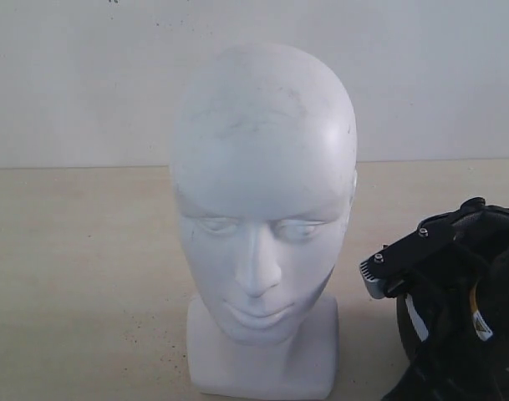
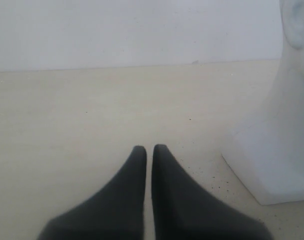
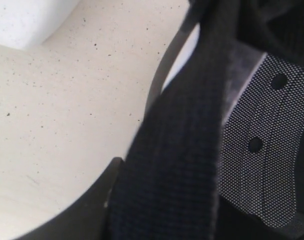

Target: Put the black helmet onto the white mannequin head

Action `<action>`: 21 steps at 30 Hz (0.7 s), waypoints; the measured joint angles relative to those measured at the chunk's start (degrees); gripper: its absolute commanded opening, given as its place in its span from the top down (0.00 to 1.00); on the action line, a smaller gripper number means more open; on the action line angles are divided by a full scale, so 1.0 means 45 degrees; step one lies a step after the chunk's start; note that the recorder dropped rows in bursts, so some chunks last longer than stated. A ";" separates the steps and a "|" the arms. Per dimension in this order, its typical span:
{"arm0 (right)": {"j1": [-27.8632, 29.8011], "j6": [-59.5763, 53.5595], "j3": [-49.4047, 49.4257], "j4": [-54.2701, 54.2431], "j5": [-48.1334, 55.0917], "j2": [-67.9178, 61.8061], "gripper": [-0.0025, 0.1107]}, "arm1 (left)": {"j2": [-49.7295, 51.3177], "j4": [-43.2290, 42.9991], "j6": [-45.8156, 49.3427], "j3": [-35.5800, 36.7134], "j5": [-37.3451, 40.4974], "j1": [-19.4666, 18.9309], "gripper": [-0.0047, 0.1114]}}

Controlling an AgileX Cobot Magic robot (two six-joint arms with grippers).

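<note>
On the pale table (image 1: 78, 276) the white mannequin head (image 1: 262, 217) stands upright, its top bare. The black helmet (image 1: 467, 334) sits at 4 o'clock from it, close by. The right gripper (image 1: 404, 263) is at the helmet; I cannot tell how wide its fingers are. The left gripper (image 2: 149, 150) has fingers almost together, holding nothing.
</note>
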State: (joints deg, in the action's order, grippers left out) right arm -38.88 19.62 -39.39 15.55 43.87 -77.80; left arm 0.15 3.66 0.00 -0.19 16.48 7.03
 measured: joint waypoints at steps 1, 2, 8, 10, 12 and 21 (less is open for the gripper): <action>0.0000 0.0022 0.0000 0.0000 -0.0022 0.0000 0.98 | 0.0000 0.0000 0.0000 0.0000 0.0000 0.0000 0.92; 0.0000 0.0023 0.0000 0.0000 -0.0017 0.0000 0.98 | 0.0000 0.0000 0.0000 0.0000 0.0000 0.0000 0.92; 0.0000 0.0225 -0.0779 -0.0190 0.0485 -0.0113 0.98 | 0.0000 0.0000 0.0000 0.0000 0.0000 0.0000 0.92; 0.0000 0.0333 -0.1226 -0.0112 0.0694 -0.0132 0.98 | 0.0000 0.0000 0.0000 0.0000 0.0000 0.0000 0.92; 0.0000 0.0357 -0.1603 0.0077 0.0788 -0.0132 0.98 | 0.0000 0.0000 0.0000 0.0000 0.0000 0.0000 0.92; 0.0000 0.0923 -0.2707 0.2101 0.1898 -0.0132 0.98 | 0.0000 0.0000 0.0000 0.0000 0.0000 0.0000 0.92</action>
State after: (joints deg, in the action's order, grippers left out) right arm -38.88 23.78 -51.57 25.00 52.41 -78.40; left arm 0.15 3.66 0.00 -0.19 16.48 7.03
